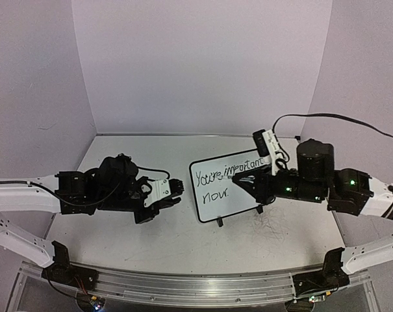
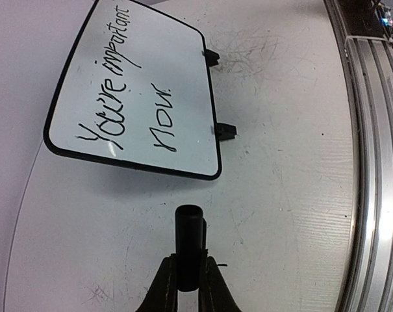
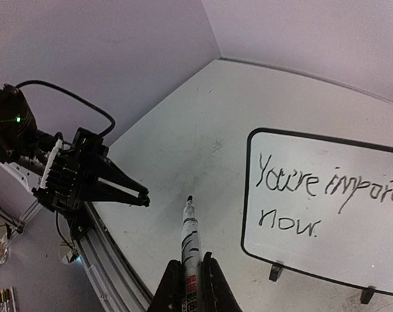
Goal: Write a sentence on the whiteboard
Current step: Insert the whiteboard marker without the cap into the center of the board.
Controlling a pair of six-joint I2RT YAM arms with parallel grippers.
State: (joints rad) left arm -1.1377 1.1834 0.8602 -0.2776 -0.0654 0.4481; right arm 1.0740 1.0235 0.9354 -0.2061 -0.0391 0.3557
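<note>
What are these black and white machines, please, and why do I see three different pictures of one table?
They are two robot arms bolted at the table's near edge. One picture comes from a fixed camera above; the other two from a camera on each wrist. On the table stands a whiteboard reading "You're important now." The right pincer is shut on a marker. The left pincer is shut on a black tube, probably the marker's cap.
</note>
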